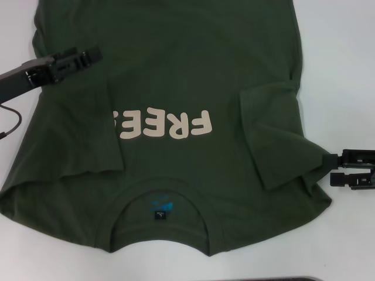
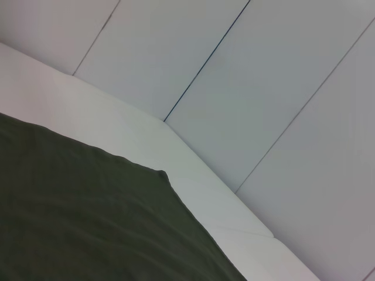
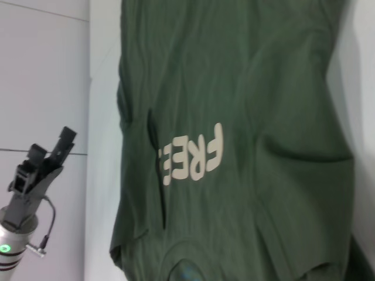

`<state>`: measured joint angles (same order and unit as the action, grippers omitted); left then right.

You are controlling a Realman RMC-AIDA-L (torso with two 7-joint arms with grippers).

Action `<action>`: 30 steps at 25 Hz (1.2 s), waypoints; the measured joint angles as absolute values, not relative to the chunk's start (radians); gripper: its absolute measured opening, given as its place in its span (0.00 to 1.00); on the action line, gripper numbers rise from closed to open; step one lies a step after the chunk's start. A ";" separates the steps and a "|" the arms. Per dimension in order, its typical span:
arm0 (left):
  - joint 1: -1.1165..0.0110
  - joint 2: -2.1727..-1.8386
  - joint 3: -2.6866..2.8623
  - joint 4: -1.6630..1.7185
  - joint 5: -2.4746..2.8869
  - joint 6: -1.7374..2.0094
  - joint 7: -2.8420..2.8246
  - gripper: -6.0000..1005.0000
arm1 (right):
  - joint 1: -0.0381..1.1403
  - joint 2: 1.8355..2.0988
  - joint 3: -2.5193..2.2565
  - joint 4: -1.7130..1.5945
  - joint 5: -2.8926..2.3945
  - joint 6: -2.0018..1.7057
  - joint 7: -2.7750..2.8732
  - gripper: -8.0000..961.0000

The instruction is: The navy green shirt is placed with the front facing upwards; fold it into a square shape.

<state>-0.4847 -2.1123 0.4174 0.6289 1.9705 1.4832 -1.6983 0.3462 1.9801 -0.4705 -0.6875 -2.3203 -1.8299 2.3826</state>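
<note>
White table (image 1: 345,70) holds the navy green shirt (image 1: 176,76), both sleeves folded inward.

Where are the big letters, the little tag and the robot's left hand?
Letters (image 1: 170,125), head view: middle of the cream word on the shirt.
Tag (image 1: 160,215), head view: on the small black label inside the collar.
Left hand (image 1: 94,55), head view: between its fingertips, over the shirt.

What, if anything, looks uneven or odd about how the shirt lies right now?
The navy green shirt has both sleeves folded inward, but unevenly: the left flap covers the end of the cream lettering, and the right sleeve lies crooked and bunched near the right gripper. The left gripper hovers over the left edge.
</note>
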 joint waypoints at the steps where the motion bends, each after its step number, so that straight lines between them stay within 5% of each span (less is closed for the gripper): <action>1: -0.485 -2.112 0.417 0.629 1.970 1.483 -1.698 0.90 | 0.347 1.981 -0.471 -0.687 -2.321 -1.825 2.383 0.89; 30: -0.501 -2.112 0.419 0.620 1.969 1.470 -1.696 0.90 | 0.359 1.989 -0.443 -0.677 -2.315 -1.862 2.363 0.89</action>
